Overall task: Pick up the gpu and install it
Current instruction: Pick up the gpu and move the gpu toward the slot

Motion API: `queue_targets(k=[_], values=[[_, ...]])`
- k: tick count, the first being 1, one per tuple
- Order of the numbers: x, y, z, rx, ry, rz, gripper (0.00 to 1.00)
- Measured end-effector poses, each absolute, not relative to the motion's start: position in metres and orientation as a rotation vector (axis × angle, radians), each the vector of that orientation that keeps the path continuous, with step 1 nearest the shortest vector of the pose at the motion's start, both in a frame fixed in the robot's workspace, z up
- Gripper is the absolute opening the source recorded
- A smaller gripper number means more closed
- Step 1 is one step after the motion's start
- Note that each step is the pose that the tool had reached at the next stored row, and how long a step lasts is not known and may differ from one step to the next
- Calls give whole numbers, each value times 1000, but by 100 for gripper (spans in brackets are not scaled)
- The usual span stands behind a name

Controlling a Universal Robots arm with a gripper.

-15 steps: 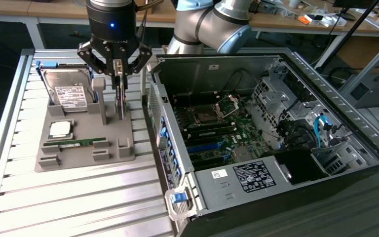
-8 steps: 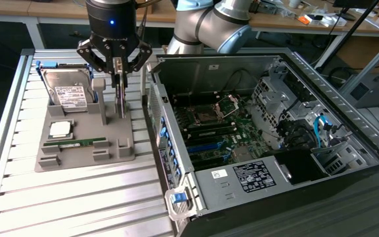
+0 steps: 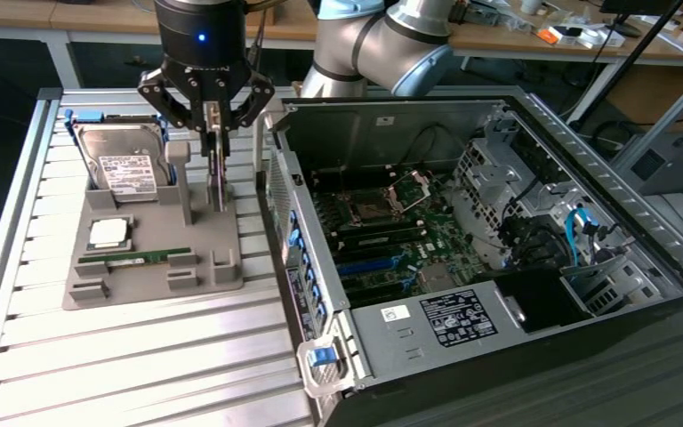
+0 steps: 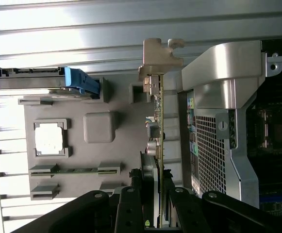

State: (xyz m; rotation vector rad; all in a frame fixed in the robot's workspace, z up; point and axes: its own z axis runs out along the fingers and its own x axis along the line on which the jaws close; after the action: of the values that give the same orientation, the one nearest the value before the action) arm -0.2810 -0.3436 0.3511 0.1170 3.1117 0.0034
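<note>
End effector is, as I see it, clamped on the top edge of the gpu, which stands upright in the gray holder.

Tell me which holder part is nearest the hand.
The gpu, the thin card on edge nearest the case, held in the hand. The hard drive, CPU and memory stick sit farther toward the exterior view's left.

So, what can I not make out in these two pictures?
- Green graphics card with black cooler: edge-on in both views; black gripper covers its upper edge, grey holder tray its lower edge.
- Silver hard drive with white label: label print too small, exterior view.
- Open metal computer case: cut by exterior view's lower edge.
</note>
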Motion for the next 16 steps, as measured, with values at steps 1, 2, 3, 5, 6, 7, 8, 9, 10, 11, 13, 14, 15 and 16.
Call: queue_targets(k=[1, 2, 3, 5, 6, 7, 8, 9, 10, 11, 13, 14, 15, 16], values=[[-281, -344, 351, 117, 3112, 4, 27], [-281, -344, 352, 117, 3112, 4, 27], [-281, -344, 352, 117, 3112, 4, 27], [-281, -344, 352, 117, 3112, 4, 27], [-281, -344, 352, 117, 3112, 4, 27], [-281, -344, 352, 117, 3112, 4, 27], [-281, -344, 353, 117, 3112, 4, 27], [-281, -344, 353, 117, 3112, 4, 27], [-281, -344, 353, 117, 3112, 4, 27], [-281, -344, 354, 117, 3112, 4, 27], [-281, -344, 354, 117, 3112, 4, 27], [-281, -344, 354, 117, 3112, 4, 27], [-281, -344, 354, 117, 3112, 4, 27], [-281, -344, 354, 117, 3112, 4, 27]])
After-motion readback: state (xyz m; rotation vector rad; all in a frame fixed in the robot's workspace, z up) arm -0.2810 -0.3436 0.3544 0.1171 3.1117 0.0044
